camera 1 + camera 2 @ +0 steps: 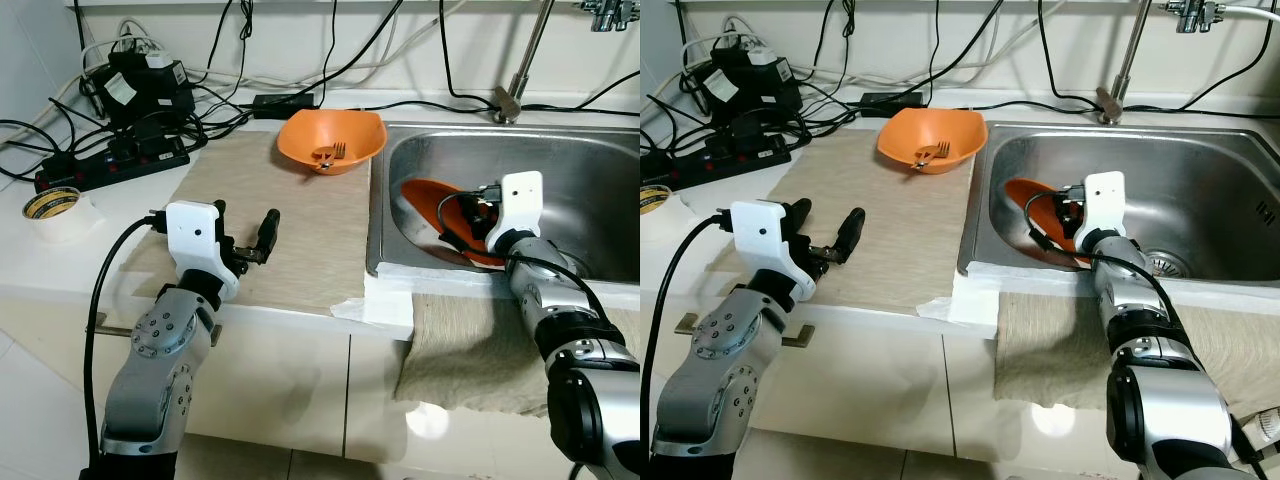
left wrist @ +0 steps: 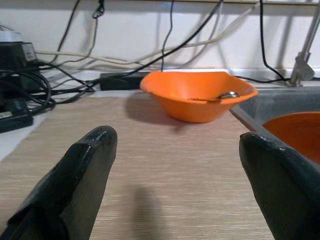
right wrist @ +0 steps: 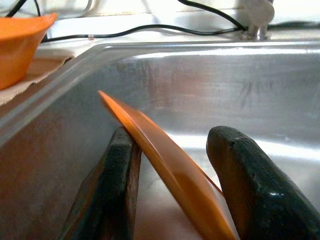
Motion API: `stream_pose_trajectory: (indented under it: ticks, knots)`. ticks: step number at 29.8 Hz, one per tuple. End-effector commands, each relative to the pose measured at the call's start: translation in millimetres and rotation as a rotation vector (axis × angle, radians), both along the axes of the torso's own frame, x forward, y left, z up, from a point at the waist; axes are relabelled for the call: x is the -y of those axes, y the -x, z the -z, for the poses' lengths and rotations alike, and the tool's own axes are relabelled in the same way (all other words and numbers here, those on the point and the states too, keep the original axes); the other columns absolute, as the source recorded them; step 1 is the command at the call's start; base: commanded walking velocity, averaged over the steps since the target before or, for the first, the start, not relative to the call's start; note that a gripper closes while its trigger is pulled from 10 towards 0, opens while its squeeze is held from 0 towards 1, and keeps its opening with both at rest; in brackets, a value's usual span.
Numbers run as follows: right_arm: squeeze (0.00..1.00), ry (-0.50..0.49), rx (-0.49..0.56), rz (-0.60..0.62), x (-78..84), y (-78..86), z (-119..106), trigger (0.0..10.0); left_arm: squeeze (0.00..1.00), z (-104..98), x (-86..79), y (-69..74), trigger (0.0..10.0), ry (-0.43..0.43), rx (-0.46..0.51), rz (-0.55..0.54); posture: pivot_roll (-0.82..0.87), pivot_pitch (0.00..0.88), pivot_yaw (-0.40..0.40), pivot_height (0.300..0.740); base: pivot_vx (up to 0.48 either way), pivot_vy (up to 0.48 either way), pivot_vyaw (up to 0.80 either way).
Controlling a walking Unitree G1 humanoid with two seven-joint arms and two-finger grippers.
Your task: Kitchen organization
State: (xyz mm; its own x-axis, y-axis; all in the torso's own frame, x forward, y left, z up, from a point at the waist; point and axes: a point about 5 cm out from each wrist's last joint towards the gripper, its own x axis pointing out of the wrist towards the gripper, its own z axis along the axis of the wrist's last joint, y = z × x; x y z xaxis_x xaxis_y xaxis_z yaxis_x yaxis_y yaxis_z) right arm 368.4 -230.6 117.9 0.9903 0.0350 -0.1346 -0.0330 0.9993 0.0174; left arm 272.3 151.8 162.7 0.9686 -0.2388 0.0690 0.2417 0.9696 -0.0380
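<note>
Right gripper (image 3: 170,200) straddles my orange plate (image 3: 165,165) in the sink (image 1: 600,170), mid-right, fingers either side of its rim.
Left gripper (image 1: 243,232) hovers spread over the mat (image 1: 270,200), lower left; orange bowl (image 1: 332,140) with fork (image 1: 330,153) top centre.

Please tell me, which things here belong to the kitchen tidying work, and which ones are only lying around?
Part of the job:
- orange plate in the sink, between the fingers of the right gripper
- orange bowl on the mat
- fork inside the bowl
- left gripper, open above the mat

Only lying around:
- power strip and cables
- tape roll
- cloth hanging over the counter edge
</note>
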Motion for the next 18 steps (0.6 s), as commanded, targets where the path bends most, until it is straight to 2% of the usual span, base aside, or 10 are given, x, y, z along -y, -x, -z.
stream_pose_trajectory:
  ticks: [1, 4, 6, 8, 13, 18]
  knots:
    - [0.00, -0.072, -0.135, 0.019, -3.5, 13.7, 33.1, 10.0, 0.00, 1.3, -3.1, -2.3, 10.0, -0.014, -0.014, -0.005, 0.02, 0.000, 0.109, 0.736, 0.000, 0.000, 0.00]
    - [0.00, -0.108, -0.130, 0.059, 1.7, 13.2, 31.0, 10.0, 0.00, 0.5, -3.9, -2.8, 10.0, -0.021, -0.012, -0.003, 0.03, 0.000, 0.111, 0.736, 0.000, 0.000, 0.00]
    - [0.00, -0.187, -0.122, 0.100, 5.9, 12.7, 29.3, 10.0, 0.00, 0.0, -4.5, -3.1, 10.0, -0.026, -0.010, -0.001, 0.03, 0.000, 0.113, 0.736, 0.000, 0.000, 0.00]
    - [0.00, -0.187, -0.122, 0.100, 5.9, 12.7, 29.3, 10.0, 0.00, 0.0, -4.5, -3.1, 10.0, -0.026, -0.010, -0.001, 0.03, 0.000, 0.113, 0.736, 0.000, 0.000, 0.00]
    - [0.00, -0.329, -0.082, 0.191, 18.4, 11.1, 21.5, 10.0, 0.00, -0.5, -4.9, -3.2, 10.0, -0.035, -0.008, 0.007, 0.03, 0.000, 0.119, 0.736, 0.000, 0.000, 0.00]
    - [0.00, -0.385, -0.072, 0.236, 26.0, 11.0, 18.2, 10.0, 0.00, -1.0, -4.5, -3.5, 10.0, -0.038, -0.005, 0.011, 0.03, 0.000, 0.118, 0.736, 0.000, 0.000, 0.00]
